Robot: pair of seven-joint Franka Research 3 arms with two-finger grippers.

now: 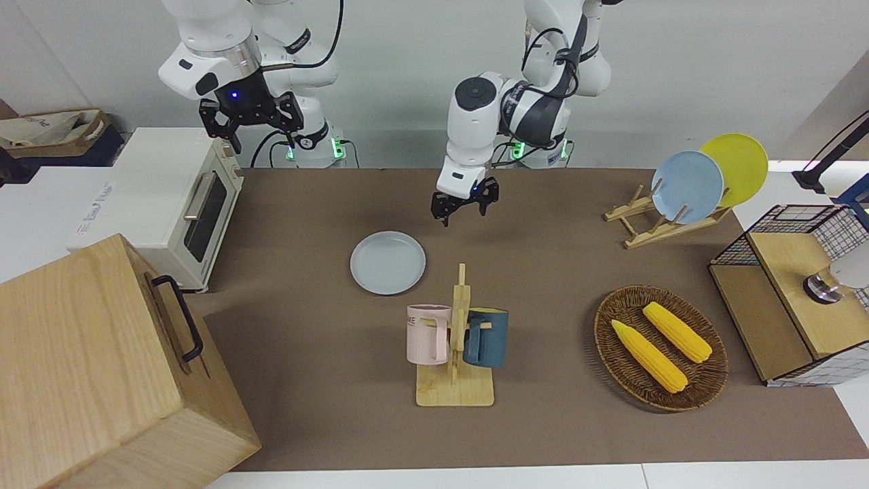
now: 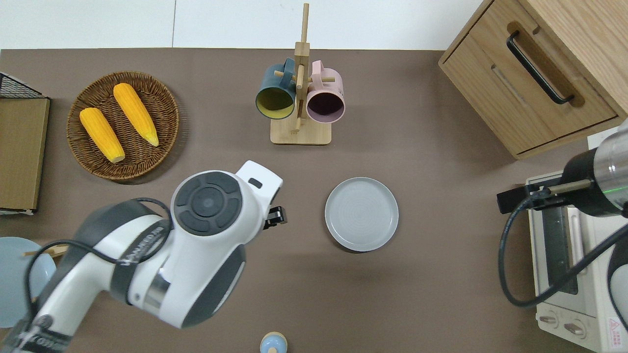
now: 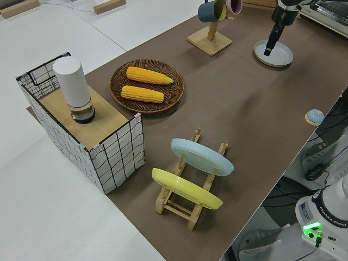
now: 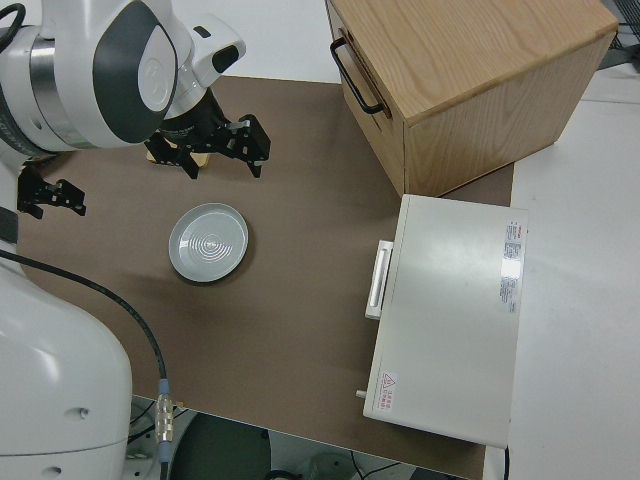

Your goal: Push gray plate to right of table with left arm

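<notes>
Both arms are glossy white with dark gray joint bands. The left arm carries a looped black cable, a round dark gray cap with a button ring on its wrist, gray lettering on a band, and a small black gripper. The right arm has a silver collar, a blue light, a black cable and a black gripper. Green lights glow at both bases.

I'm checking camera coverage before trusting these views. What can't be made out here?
- Overhead view: the left gripper is almost wholly hidden under its own wrist.
- Overhead view: the light-blue plate is cut by the edge and partly covered by the left arm.
- Overhead view: a small blue-topped object is cut by the bottom edge and cannot be identified.
- Left side view: the left arm covers part of the gray plate.
</notes>
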